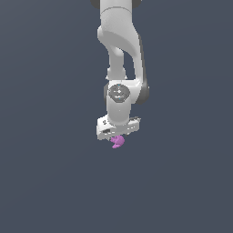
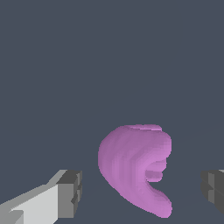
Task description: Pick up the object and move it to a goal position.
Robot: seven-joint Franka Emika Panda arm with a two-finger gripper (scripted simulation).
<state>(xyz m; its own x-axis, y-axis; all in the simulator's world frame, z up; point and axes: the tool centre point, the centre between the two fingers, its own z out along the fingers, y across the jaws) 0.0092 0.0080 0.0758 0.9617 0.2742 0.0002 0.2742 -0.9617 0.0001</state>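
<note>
The object (image 1: 118, 142) is a small magenta-purple lumpy piece with a notch in one side. In the exterior view it shows just under the white hand of the arm, only its top edge covered by it. In the wrist view the object (image 2: 134, 171) lies between the two fingers, apart from both. The gripper (image 2: 140, 192) is open; one grey-tipped finger (image 2: 70, 193) stands on one side of the object and the other finger (image 2: 213, 189) on the far side. In the exterior view the fingers are hidden behind the hand (image 1: 117, 127).
A plain dark grey surface (image 1: 54, 173) fills both views. The white arm (image 1: 120, 50) comes down from the top of the exterior view.
</note>
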